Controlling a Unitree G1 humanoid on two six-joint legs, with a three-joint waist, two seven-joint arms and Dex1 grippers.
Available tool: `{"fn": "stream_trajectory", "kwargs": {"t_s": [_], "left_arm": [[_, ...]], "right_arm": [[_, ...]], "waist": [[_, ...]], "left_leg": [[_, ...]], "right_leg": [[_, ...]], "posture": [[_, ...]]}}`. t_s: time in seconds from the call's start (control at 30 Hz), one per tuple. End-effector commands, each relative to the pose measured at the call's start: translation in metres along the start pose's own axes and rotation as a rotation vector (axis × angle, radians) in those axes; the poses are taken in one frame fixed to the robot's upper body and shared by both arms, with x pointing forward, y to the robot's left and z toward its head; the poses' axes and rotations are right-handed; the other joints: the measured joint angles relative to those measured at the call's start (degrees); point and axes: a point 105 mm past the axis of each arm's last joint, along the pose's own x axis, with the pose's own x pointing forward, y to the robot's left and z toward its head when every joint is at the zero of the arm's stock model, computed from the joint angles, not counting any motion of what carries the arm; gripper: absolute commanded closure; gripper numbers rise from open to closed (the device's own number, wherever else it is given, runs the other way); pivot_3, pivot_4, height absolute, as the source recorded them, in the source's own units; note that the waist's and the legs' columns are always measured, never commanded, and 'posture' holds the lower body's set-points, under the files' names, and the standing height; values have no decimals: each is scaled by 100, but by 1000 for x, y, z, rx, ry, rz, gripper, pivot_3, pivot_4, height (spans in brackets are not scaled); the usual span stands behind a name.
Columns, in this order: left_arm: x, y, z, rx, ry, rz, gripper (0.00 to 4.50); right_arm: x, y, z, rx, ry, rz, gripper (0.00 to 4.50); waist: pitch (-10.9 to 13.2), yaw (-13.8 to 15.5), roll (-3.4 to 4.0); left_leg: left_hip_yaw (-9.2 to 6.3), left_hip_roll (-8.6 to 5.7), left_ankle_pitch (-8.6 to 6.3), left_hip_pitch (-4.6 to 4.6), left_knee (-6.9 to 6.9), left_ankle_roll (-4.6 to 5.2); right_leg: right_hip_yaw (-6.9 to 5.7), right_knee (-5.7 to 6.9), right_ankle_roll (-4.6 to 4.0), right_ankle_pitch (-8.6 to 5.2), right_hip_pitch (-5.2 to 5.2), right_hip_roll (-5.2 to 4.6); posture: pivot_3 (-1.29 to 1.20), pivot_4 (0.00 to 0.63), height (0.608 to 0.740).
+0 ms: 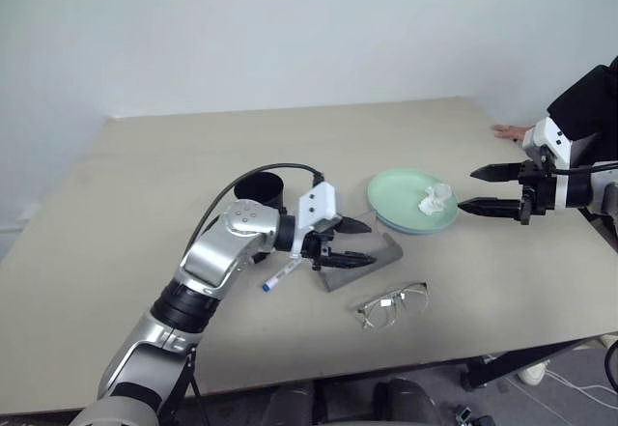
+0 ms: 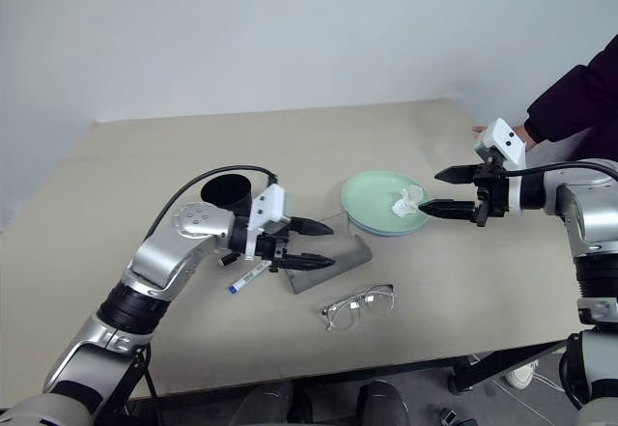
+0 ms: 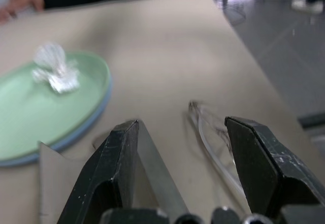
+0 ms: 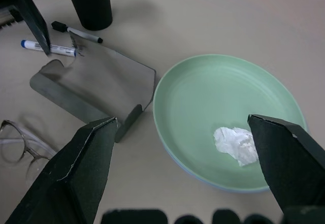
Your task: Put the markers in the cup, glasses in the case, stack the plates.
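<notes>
A smooth mint-green plate stacked on a blue one holds crumpled tissue, beside an open grey felt case. Wire-framed glasses lie on the matte table; the marker's blue lettering seems unreadable. Both the left gripper and the right gripper are spread, empty.

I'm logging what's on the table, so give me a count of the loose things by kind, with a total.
Markers: 2, blue-capped and black-capped
Cup: 1
Plates: 2, stacked, mint green on light blue
Glasses: 1
Case: 1
Crumpled tissue: 1
Total: 8
</notes>
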Motion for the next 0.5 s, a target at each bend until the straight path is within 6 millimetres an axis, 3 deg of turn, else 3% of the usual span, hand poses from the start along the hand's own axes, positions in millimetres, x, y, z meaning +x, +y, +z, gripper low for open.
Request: {"fn": "stream_trajectory", "kwargs": {"t_s": [0.03, 0.27, 0.5], "left_arm": [[8, -1, 7, 44, 69, -9, 1672], [25, -4, 9, 66, 144, 3, 1672], [42, -6, 18, 57, 161, -7, 1672]], "right_arm": [[-12, 10, 16, -70, -28, 39, 46], [-24, 34, 10, -167, 10, 151, 46], [-23, 33, 4, -177, 17, 137, 46]], "waist": [[0, 6, 0], [4, 28, -7], [6, 26, -10]], "left_leg": [[0, 0, 0, -1, 1, 1], [-13, -9, -6, -10, 4, 10], [-13, -6, -7, -7, 21, 12]], "right_leg": [[0, -1, 0, 0, 0, -1], [1, -4, 3, 2, -1, -6], [3, -1, 2, 1, 3, -5]], "posture": [[0, 0, 727], [0, 0, 727], [0, 0, 727]]}}
